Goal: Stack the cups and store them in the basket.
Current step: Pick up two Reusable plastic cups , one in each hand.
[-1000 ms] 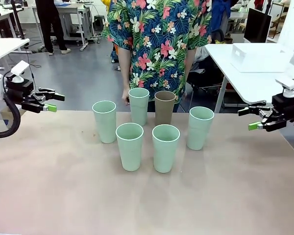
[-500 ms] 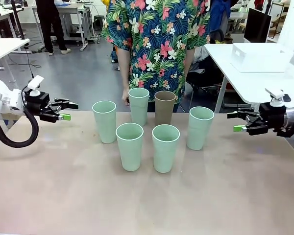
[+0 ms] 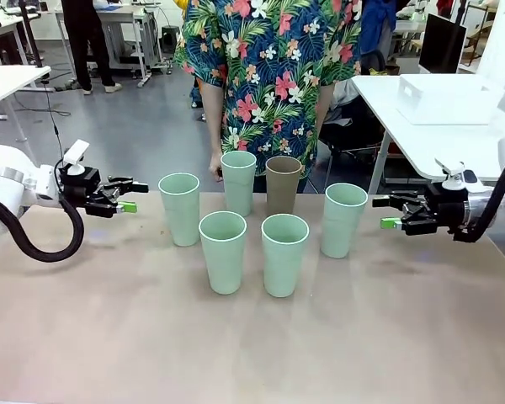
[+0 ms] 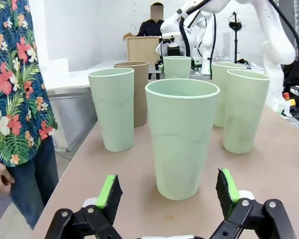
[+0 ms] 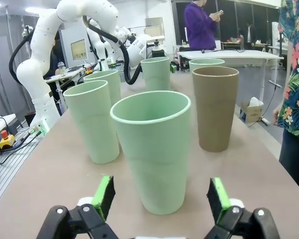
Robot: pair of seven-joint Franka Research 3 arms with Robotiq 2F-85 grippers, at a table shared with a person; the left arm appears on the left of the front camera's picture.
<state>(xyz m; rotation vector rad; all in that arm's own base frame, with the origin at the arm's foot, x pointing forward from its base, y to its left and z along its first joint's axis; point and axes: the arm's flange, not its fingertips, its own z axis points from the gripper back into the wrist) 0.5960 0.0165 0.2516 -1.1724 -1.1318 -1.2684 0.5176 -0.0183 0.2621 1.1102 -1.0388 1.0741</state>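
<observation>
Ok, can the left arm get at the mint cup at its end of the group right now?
Probably yes. The left arm's fingers are open, level with the leftmost mint cup and facing it across the table. Its wrist view has that cup centred between them, the other cups standing behind.

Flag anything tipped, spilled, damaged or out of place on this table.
Nothing stands out. The mint cups and the brown cup stand upright and unstacked on the table, with no visible damage or spill. The left pincer and right pincer are open, clear of them.
</observation>
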